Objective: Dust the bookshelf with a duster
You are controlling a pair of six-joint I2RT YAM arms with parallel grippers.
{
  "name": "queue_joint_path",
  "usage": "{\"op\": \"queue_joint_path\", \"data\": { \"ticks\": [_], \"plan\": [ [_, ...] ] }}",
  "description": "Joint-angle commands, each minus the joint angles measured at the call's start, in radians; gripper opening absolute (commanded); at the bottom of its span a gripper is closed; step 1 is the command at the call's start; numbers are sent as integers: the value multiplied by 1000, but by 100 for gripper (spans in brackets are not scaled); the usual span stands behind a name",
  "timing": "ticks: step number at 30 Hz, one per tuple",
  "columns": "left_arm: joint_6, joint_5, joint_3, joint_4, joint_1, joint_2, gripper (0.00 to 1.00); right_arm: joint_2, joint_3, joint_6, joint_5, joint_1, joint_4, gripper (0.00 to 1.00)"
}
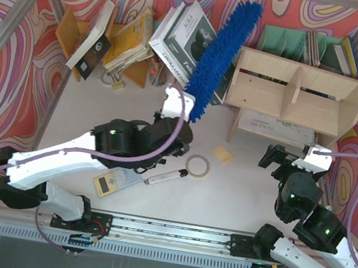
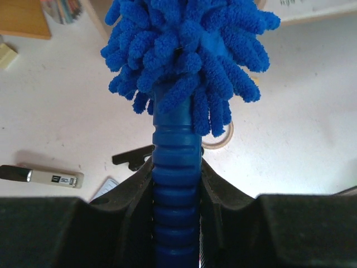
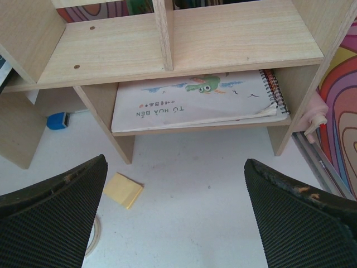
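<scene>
While the left gripper [image 1: 184,111] is clamped shut on its ribbed blue handle [image 2: 177,167], the duster [image 1: 223,52] stands raised off the table [image 1: 242,206]. In the top view it slants from just above the middle toward 1 o'clock, its tip near the back wall. The left wrist view shows the handle held tight between both fingers [image 2: 215,192], with the shaggy head [image 2: 184,56] spreading above them. The head passes just beside the left end of the bookshelf [image 1: 296,92], which sits at 2 o'clock in the top view. Whether strands touch the wood cannot be told.

A spiral-bound sketchbook [image 3: 192,100] lies flat in the lower shelf compartment. Leaning books [image 1: 182,35] stand at 11 o'clock of the duster's handle.

At 5 o'clock of the left gripper lies a tape ring [image 1: 197,166], with a marker [image 1: 165,176] just beyond at 6 o'clock. A yellow sticky pad [image 1: 223,155] lies between the ring and the shelf.

The right gripper [image 1: 278,156] hovers at 6 o'clock of the bookshelf, with its jaws spread wide and nothing between them.
</scene>
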Motion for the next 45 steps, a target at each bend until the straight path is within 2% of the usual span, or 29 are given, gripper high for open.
{"op": "queue_joint_path", "data": {
  "ticks": [1,9,17,22,29,45],
  "plan": [
    [36,-152,-11,5,2,-123,0,-4,-11,-17,-1,0,28,97],
    [136,-190,28,-9,2,-238,0,5,-13,-27,-6,1,39,97],
    [187,-333,124,-161,3,-270,0,-6,-15,-27,-4,1,39,97],
    [176,-300,148,-263,39,-245,0,0,-15,-26,-6,0,41,97],
    [131,-123,185,-408,170,-138,0,2,-13,-23,-6,1,34,97],
    [164,-191,228,-406,176,-245,0,-4,-15,-22,-6,1,34,97]
  ]
}}
